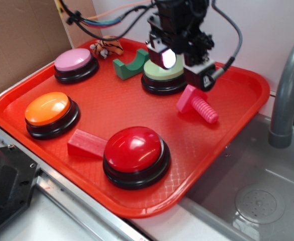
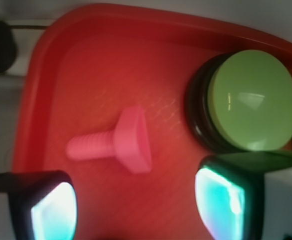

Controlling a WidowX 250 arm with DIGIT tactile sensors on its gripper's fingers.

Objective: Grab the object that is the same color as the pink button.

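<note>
On red tray [image 1: 237, 95], pink bolt [image 2: 117, 143] lies ahead of tool [image 2: 136, 205] (fingers apart).

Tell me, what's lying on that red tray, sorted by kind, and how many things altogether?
Push buttons: 4, namely pink button, orange, red, green
Toy bolts: 1, the pink bolt
Blocks: 2, a red wedge and a green arch
Small striped toys: 1
Total: 8

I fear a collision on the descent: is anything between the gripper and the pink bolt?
Nothing visible. The open gripper hovers above the pink bolt; the green button sits off to one side.
</note>
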